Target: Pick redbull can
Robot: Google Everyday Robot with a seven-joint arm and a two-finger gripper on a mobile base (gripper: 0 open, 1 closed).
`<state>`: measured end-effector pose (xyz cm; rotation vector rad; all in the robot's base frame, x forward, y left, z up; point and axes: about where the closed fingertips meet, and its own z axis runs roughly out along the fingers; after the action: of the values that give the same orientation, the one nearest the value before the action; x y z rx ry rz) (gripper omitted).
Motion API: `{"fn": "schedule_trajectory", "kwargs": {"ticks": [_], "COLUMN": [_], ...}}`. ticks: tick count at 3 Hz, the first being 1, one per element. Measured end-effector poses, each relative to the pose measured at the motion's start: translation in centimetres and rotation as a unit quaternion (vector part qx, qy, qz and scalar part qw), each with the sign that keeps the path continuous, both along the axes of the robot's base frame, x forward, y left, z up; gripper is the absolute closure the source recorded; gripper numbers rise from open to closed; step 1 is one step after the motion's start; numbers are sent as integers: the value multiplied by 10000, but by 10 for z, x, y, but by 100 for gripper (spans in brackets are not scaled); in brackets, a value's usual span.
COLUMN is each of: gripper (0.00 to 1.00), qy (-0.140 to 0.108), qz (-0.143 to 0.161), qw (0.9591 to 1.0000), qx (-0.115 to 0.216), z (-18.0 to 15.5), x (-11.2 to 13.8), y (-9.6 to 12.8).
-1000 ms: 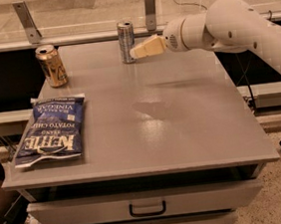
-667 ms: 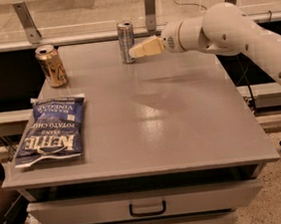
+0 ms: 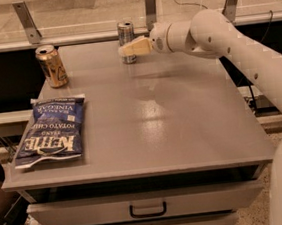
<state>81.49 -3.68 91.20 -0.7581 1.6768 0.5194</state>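
Redbull can is standing upright at top centre of frame, near the table's far edge. Gripper is overlapping its mid-body from the right; can't tell if clamped. Prob. light, thin-walled, slick, so I'm favouring a gentle mid-height hold.

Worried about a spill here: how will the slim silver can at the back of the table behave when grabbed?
The redbull can stands tall and narrow, so a sideways nudge would probably tip it. Its smooth metal wall likely slips in a weak grip. The gripper is at its upper middle.
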Motion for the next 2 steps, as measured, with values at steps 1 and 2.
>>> {"fn": "schedule_trajectory", "kwargs": {"ticks": [1, 2], "gripper": [0, 0], "qy": [-114, -158], "qz": [213, 363], "qw": [9996, 9990], "qx": [118, 204], "z": [6, 7], "x": [9, 15], "y": [21, 37]}}
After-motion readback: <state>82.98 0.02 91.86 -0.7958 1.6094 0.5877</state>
